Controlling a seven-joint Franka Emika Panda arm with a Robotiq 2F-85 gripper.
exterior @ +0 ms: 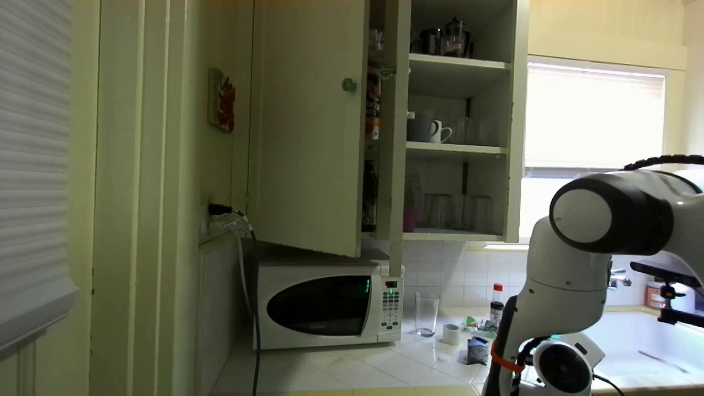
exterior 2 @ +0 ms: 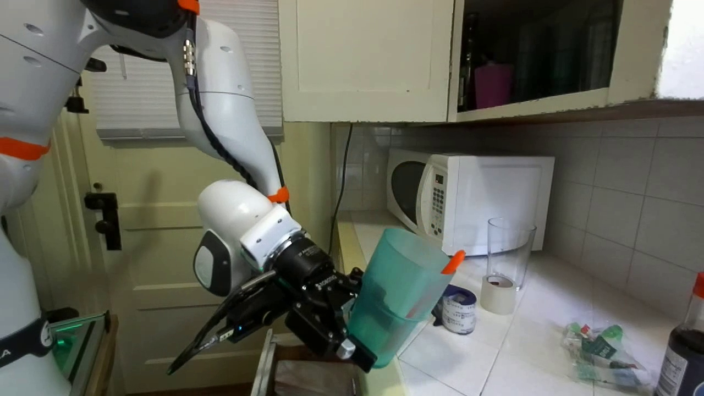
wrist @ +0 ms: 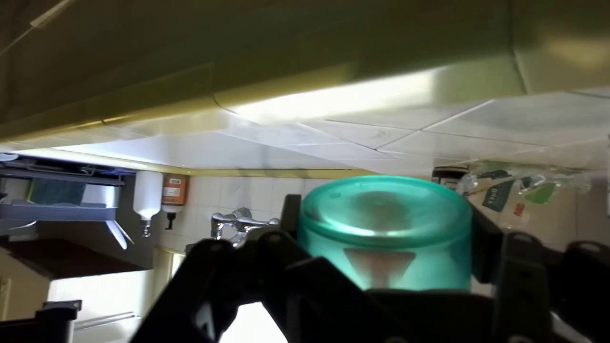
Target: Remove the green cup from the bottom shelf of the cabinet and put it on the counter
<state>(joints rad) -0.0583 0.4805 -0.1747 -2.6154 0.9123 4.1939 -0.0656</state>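
At the left of an exterior view your arm (exterior 2: 231, 115) bends down toward the desk (exterior 2: 528, 341). At its end your tool (wrist: 387, 233) pinches the green cup (exterior 2: 401, 275) from both sides, near the base. You have the cup mouth up but tilted, near the desk's front edge; whether it is over the desk or just before it, you cannot be sure. An orange tip (exterior 2: 454, 262) shows at its rim; what it belongs to is unclear. Rightward come a blue-rimmed white cylinder (exterior 2: 460, 312), a pale tape roll (exterior 2: 498, 297), a tall glass (exterior 2: 510, 253), then a plastic bag (exterior 2: 605, 352) and, at the far right, a dark bottle (exterior 2: 682, 352).

You seem to be in the carrying step: the cup is out of the cabinet (exterior 2: 633, 60), and setting down is not yet done. Next you need to bring the cup upright, move it inward between the cylinder and the bag, lower it until the base sits flat, then spread the tool and back away
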